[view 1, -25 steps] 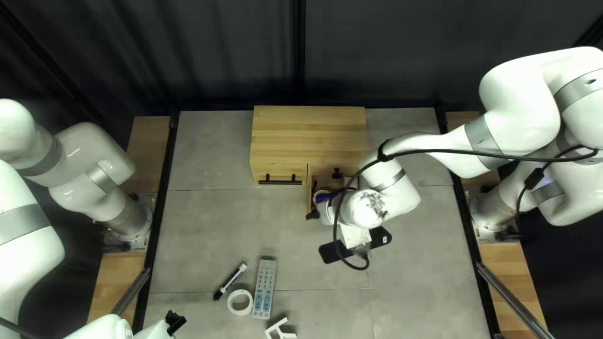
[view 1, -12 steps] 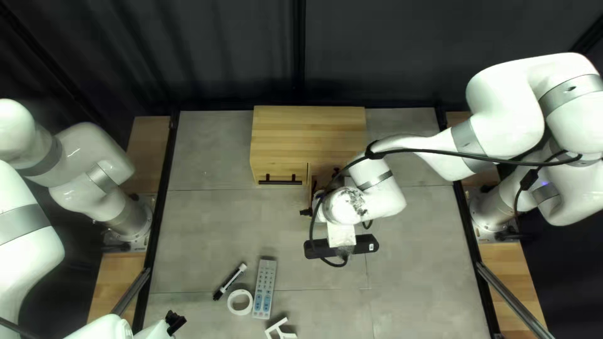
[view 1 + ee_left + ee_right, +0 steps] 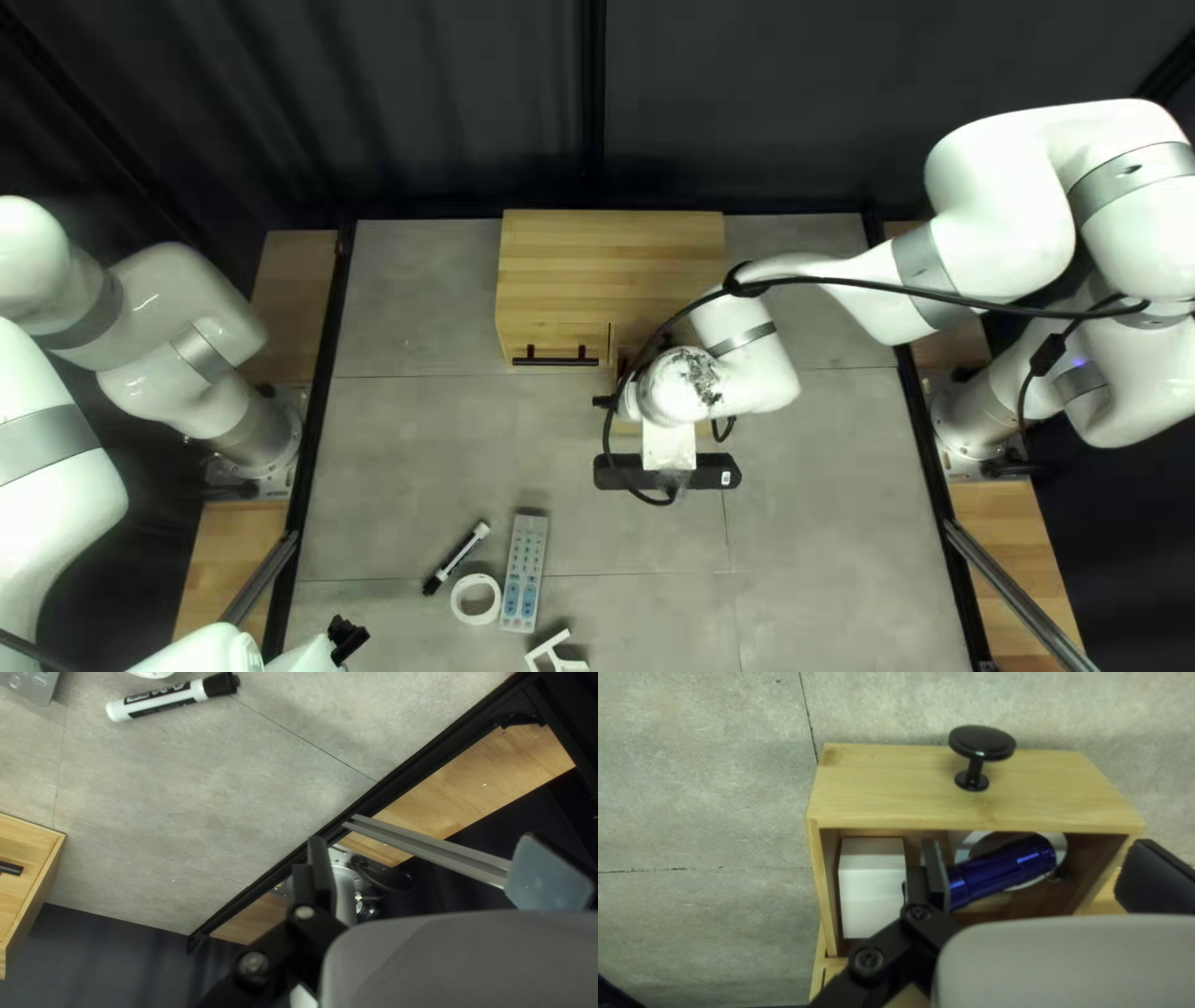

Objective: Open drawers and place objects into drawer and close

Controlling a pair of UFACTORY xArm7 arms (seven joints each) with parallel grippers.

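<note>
Before the cabinet [image 3: 610, 268] in top left view, reaching with right gripper [image 3: 605, 402]; lower left, hovering with left gripper [image 3: 349, 637]. Left wrist view: spread open. Right wrist view: spread open over drawer [image 3: 884, 796] holding blue flashlight [image 3: 1002, 870], white box [image 3: 871, 886].

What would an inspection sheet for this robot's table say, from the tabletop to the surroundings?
Surface: grey tabletop, thin seams; no spill seen.
Job's things: wooden cabinet; bar-handled drawer shut; knobbed drawer open, holding white box, blue torch and pale round thing.
Clutter: marker, white ring, remote, white angular piece; whether for the job, can't tell.
Jaws: right jaws open at the knobbed drawer; left jaws open, gripping nothing.
Cables: black cable runs along right arm.
Surroundings: dark curtain behind; no person seen.
</note>
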